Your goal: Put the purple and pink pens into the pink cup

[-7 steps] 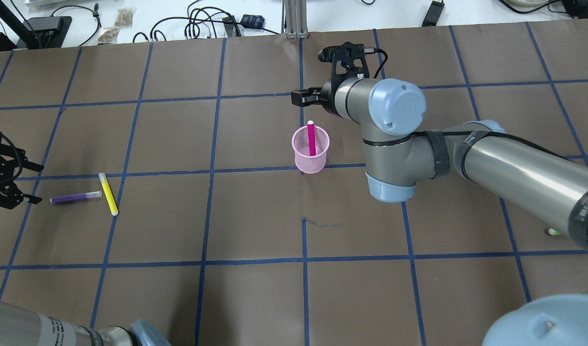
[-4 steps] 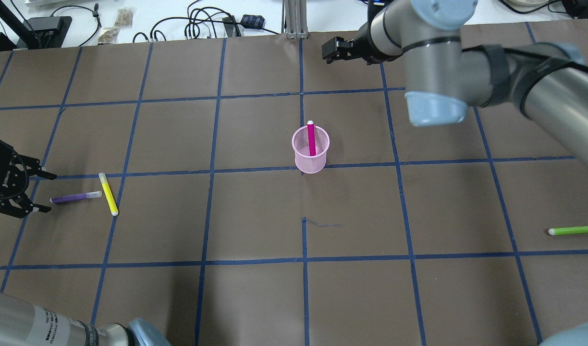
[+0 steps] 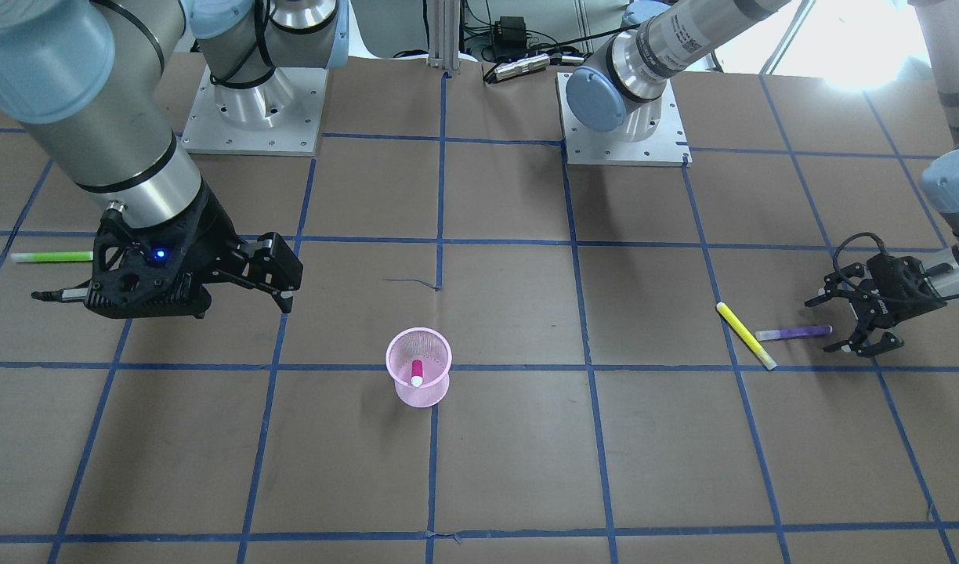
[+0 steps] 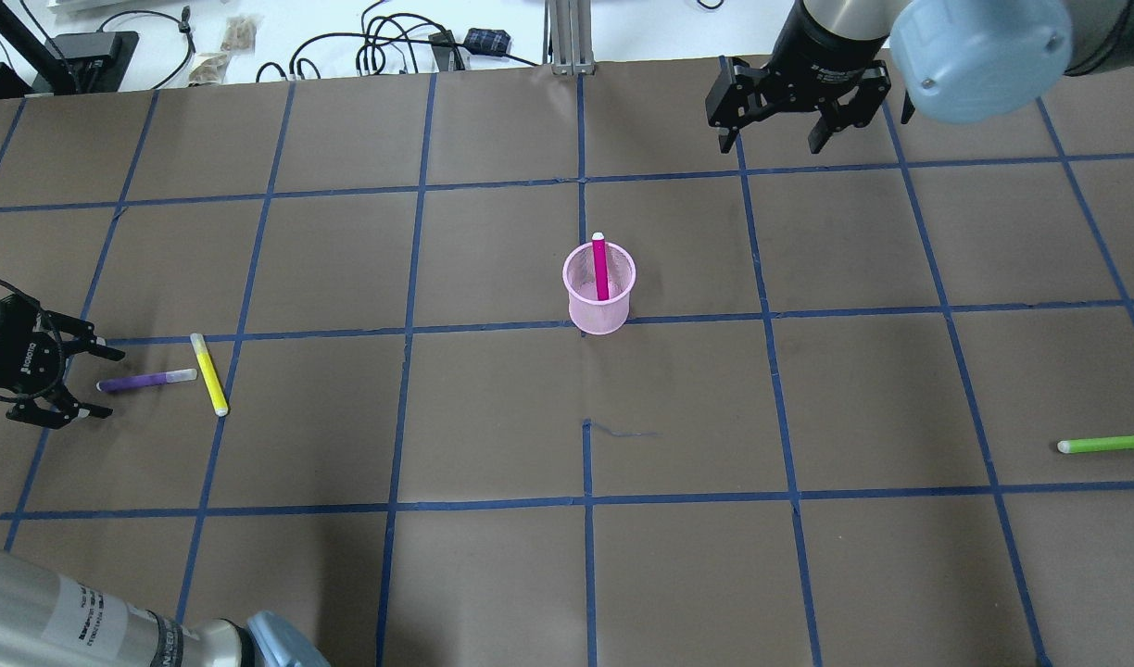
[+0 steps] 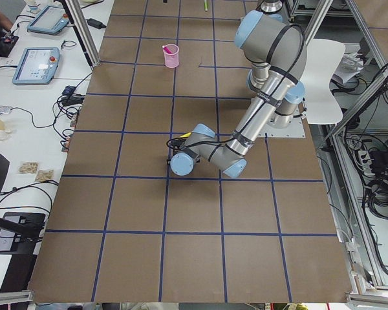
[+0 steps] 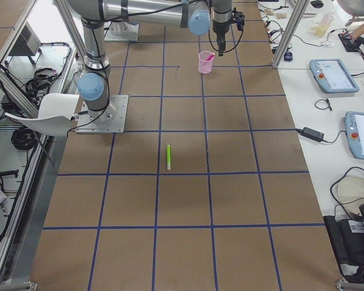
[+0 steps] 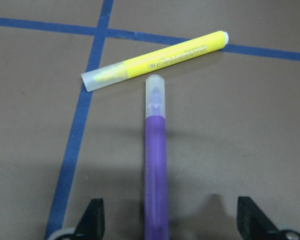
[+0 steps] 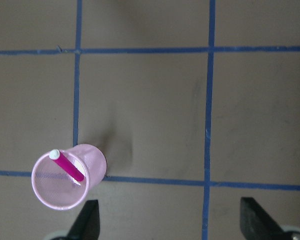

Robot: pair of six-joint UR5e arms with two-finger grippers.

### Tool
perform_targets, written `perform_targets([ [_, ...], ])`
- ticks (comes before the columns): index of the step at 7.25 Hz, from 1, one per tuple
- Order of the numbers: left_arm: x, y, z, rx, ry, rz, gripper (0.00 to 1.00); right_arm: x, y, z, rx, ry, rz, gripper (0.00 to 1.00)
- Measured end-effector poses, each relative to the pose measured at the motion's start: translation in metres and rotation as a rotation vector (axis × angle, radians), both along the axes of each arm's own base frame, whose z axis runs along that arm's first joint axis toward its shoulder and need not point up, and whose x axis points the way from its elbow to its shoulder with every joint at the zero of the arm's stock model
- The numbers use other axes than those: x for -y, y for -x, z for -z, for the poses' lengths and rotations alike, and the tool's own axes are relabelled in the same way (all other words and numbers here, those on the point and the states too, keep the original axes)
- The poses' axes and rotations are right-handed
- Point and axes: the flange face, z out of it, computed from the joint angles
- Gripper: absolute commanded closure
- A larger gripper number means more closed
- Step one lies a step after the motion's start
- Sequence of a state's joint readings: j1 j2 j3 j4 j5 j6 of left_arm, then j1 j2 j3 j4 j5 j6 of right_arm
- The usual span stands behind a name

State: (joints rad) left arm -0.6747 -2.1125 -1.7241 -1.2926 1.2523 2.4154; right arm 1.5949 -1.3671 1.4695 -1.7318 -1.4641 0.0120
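Note:
The pink mesh cup (image 4: 599, 315) stands mid-table with the pink pen (image 4: 601, 267) leaning inside it. They also show in the right wrist view, the cup (image 8: 92, 162) and the pen (image 8: 67, 166). The purple pen (image 4: 145, 380) lies flat at the table's left. My left gripper (image 4: 107, 383) is open, low over the table, its fingers straddling the pen's near end (image 7: 156, 180). My right gripper (image 4: 771, 144) is open and empty, raised over the far side, right of the cup.
A yellow pen (image 4: 209, 373) lies just beyond the purple pen's cap, almost touching it (image 7: 160, 60). A green pen (image 4: 1106, 444) lies at the right edge. Cables (image 4: 382, 51) lie on the white surface beyond the table's far edge.
My right arm has swung away from the cup, up and to the far right. My left gripper has moved down, and its fingers now straddle the purple pen's end.

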Motion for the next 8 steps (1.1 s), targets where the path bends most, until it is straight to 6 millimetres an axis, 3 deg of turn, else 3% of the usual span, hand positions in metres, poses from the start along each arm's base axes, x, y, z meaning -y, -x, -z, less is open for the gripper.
perform_targets([
  [3, 0.005, -0.004, 0.003, -0.014, 0.02, -0.01, 1.0, -0.013, 0.01, 0.005, -0.075, -0.082, 0.008, 0.0],
  [5, 0.006, -0.004, 0.003, -0.014, 0.02, -0.012, 1.0, -0.016, 0.022, 0.017, -0.107, -0.118, 0.013, 0.0],
  [8, 0.006, -0.005, -0.003, -0.007, 0.019, -0.02, 1.0, -0.008, 0.039, 0.017, -0.106, -0.081, 0.046, 0.0],
])
